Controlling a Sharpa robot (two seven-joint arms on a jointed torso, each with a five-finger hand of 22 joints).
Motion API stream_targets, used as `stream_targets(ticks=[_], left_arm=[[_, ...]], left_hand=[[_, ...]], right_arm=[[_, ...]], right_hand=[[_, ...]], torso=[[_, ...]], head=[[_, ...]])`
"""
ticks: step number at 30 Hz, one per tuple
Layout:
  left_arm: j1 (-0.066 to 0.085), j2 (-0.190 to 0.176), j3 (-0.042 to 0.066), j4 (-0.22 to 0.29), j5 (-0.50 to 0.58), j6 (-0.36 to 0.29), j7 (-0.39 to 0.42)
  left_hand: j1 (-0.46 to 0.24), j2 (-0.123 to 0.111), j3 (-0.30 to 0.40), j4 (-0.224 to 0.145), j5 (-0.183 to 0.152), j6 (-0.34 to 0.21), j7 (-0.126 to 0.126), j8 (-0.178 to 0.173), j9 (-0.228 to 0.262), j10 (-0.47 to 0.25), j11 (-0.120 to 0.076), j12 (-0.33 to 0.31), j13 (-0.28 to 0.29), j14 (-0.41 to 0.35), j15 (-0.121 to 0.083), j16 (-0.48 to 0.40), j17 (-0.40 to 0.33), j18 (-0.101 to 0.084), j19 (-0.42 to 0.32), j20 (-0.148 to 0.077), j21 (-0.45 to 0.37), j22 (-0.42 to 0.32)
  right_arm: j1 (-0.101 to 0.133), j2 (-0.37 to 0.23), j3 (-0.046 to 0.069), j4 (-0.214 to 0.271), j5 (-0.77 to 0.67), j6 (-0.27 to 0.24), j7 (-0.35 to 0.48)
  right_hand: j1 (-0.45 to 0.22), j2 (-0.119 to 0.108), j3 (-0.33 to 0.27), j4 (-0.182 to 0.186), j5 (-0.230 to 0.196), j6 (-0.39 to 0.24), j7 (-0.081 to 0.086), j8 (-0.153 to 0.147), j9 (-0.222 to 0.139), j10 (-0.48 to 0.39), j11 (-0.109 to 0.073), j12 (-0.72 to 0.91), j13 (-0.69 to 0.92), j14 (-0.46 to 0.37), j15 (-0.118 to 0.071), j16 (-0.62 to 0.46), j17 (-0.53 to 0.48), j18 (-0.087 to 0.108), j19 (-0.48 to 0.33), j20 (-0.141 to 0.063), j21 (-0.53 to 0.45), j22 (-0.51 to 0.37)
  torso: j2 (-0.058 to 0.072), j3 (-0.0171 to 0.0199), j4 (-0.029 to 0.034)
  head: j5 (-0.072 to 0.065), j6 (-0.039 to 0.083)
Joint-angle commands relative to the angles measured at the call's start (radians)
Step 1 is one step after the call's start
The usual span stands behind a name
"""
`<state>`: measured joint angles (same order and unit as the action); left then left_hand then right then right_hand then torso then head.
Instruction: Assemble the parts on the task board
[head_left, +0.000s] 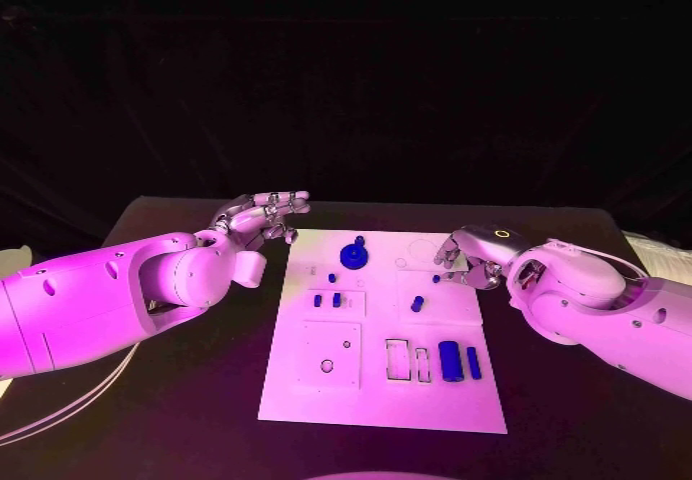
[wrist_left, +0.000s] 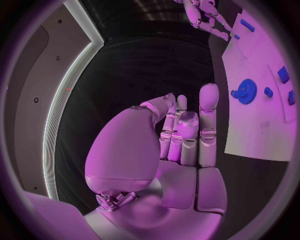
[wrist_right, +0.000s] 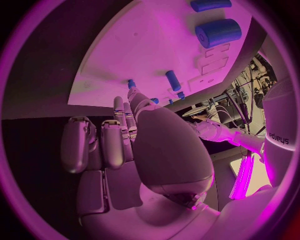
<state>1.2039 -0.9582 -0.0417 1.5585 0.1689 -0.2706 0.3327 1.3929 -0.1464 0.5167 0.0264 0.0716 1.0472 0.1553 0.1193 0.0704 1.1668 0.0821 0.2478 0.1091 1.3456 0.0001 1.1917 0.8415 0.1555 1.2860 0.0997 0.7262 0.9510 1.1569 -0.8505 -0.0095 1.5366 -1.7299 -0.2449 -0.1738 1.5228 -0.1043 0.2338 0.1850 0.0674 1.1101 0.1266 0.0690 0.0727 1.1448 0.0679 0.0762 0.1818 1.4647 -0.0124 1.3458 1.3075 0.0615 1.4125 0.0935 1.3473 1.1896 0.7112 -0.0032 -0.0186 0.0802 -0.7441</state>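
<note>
Hands first: your left hand (head_left: 267, 222) hangs over the black counter (head_left: 173, 400) just beside the far left corner of the task board (head_left: 382, 400). Its fingers (wrist_left: 208, 120) are extended and slightly apart, and they hold nothing. Your right hand (head_left: 464, 262) sits at the right edge of the task board, with its fingers (wrist_right: 119, 130) curled downward toward the plate. You cannot tell from the head view whether the fingertips touch the board. The right wrist view shows nothing gripped in the palm.

Locate the parts relative to these hands as follows:

- The blue gear (head_left: 352, 257) stands on the board between the two hands, nearer the left hand. The left wrist view shows it just past the fingertips, on the white plate.
- Two small blue pegs (head_left: 327, 299) stand side by side on the board, toward the robot from the left hand.
- One small blue peg (head_left: 417, 303) stands near the right hand, just inboard of its fingers.
- The large blue cylinder (head_left: 449, 360) and the thin blue pin (head_left: 473, 362) lie side by side on the board, well toward the robot from the right hand.
- Two empty rectangular slots (head_left: 405, 361) lie just beside the large blue cylinder.
</note>
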Motion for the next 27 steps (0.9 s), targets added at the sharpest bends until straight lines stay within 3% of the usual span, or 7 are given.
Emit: stream_targets(ticks=[1,9,15,27], left_arm=[[0.000,-0.002,0.001,0.011,0.044,0.018,0.043],[0.001,-0.004,0.001,0.026,0.043,0.022,0.042],[0.001,-0.002,0.002,0.026,0.026,0.019,0.031],[0.001,0.001,0.002,0.025,0.020,0.017,0.025]], left_hand=[[-0.010,0.002,-0.006,0.001,-0.001,0.003,0.003,0.003,-0.001,-0.007,-0.001,0.005,0.001,-0.008,-0.002,-0.006,-0.002,0.011,-0.010,-0.001,-0.007,-0.002],[-0.008,0.001,-0.010,-0.003,-0.001,0.000,0.004,0.001,-0.002,-0.012,0.000,0.010,0.002,-0.013,-0.001,-0.011,-0.013,0.013,-0.014,-0.001,-0.019,-0.012],[-0.005,0.001,-0.013,-0.007,0.000,-0.003,0.006,-0.001,-0.003,-0.016,0.001,0.013,0.003,-0.018,-0.001,-0.016,-0.023,0.015,-0.018,0.000,-0.032,-0.021],[-0.002,0.002,-0.015,-0.011,0.000,-0.005,0.008,-0.002,-0.003,-0.020,0.002,0.016,0.004,-0.023,0.000,-0.021,-0.033,0.017,-0.022,0.000,-0.043,-0.029]], right_arm=[[-0.005,0.013,-0.002,-0.011,-0.065,0.063,-0.035],[-0.012,0.036,-0.004,-0.029,-0.077,0.105,-0.039],[-0.017,0.046,-0.005,-0.032,-0.078,0.116,-0.029],[-0.022,0.056,-0.005,-0.033,-0.078,0.121,-0.019]], right_hand=[[-0.004,-0.011,0.010,0.000,-0.004,0.003,-0.007,-0.004,-0.001,-0.006,-0.002,-0.006,-0.008,0.058,-0.004,-0.006,0.008,0.020,-0.006,-0.003,-0.005,-0.003],[-0.010,-0.011,0.042,-0.002,-0.004,0.015,-0.016,-0.002,0.001,0.002,-0.010,-0.006,-0.035,0.058,-0.015,-0.010,0.001,0.020,-0.006,-0.012,-0.008,-0.006],[-0.014,-0.008,0.072,-0.009,-0.004,0.036,-0.023,0.003,0.005,0.023,-0.016,-0.002,-0.052,0.059,-0.022,-0.013,-0.004,0.020,-0.004,-0.019,-0.010,-0.007],[-0.023,-0.002,0.122,-0.025,-0.013,0.060,-0.028,0.005,0.010,0.050,-0.021,-0.004,-0.077,0.060,-0.026,-0.013,-0.007,0.019,-0.001,-0.024,-0.010,-0.006]], torso=[[0.001,0.0005,-0.0005],[0.001,0.0015,0.0027],[-0.001,0.0025,-0.0009],[-0.001,0.0023,-0.0006]], head=[[-0.001,-0.003],[0.001,-0.007],[0.008,-0.010],[0.007,-0.013]])
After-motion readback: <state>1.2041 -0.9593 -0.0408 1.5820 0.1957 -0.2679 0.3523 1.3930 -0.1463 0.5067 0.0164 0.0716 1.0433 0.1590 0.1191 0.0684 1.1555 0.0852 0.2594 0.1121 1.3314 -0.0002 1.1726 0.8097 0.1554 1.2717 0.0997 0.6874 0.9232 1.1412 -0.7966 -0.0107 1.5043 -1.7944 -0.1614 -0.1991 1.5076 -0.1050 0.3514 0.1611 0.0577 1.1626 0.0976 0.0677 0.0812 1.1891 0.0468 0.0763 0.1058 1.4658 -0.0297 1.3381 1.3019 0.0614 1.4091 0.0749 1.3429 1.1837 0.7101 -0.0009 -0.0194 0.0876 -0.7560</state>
